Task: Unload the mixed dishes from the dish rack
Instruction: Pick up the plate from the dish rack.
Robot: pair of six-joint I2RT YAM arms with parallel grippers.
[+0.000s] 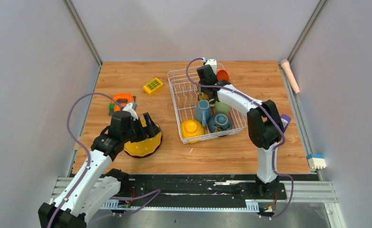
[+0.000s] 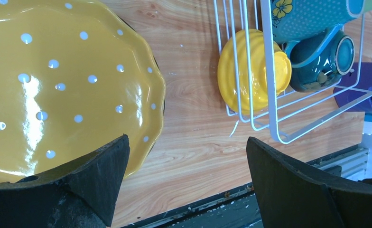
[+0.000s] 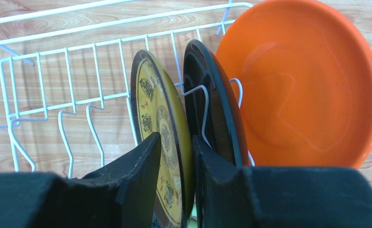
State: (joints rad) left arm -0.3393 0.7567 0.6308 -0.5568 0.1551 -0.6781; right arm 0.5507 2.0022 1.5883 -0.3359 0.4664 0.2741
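At the far end of the rack [image 1: 186, 88], right gripper [image 3: 177, 140] is closing on the patterned plate [image 3: 160, 109].
Next it should go straight up; left gripper [image 2: 186, 142], spread wide, hovers over the dotted plate [image 2: 56, 71].

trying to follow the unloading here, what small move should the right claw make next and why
Probably squeeze firmly onto the yellow patterned plate, then lift straight up. The right claw straddles its rim, but a firm pinch can't be confirmed. The plate stands upright in the rack with a dark plate close beside it, so pulling sideways would likely knock that.
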